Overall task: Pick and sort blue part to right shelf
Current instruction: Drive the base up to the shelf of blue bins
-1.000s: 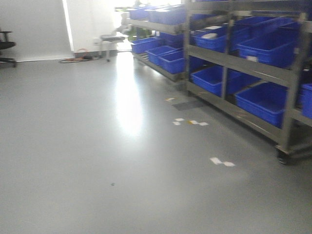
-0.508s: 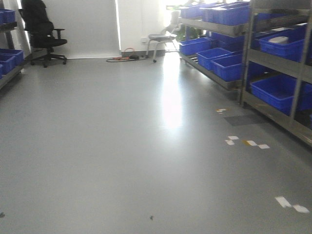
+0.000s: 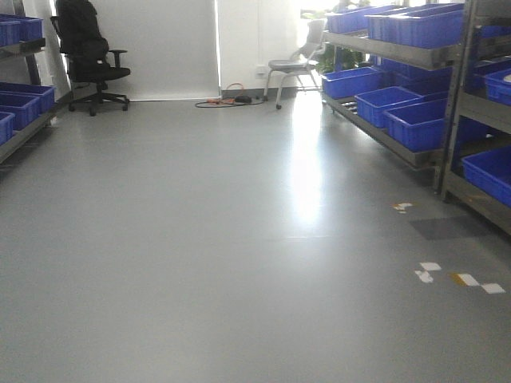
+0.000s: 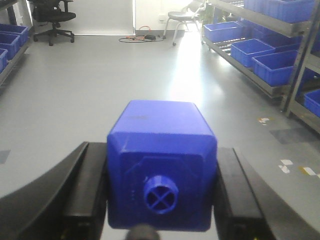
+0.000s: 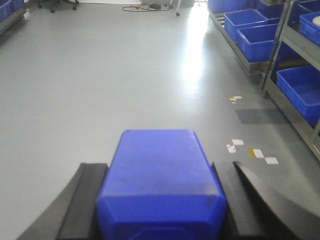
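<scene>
Our right fingers (image 5: 85, 205) clamp the blue part (image 5: 160, 180), its near end cut off. Our left fingers (image 4: 87, 195) clamp a knobbed blue block (image 4: 162, 150). Both blocks hide the fingertips. The right shelf (image 3: 453, 96) runs off-frame along the right edge of the floor (image 3: 200, 239), which lies open ahead.

The floor (image 3: 200, 239) is looking smooth and glossy, mirroring the light. The part (image 5: 160, 175) and the block (image 4: 160, 145) are showing smooth blue plastic with a soft sheen. The shelf (image 3: 452, 96) frame is appearing as dull grey metal, its bins (image 3: 415, 120) as blue plastic.
</scene>
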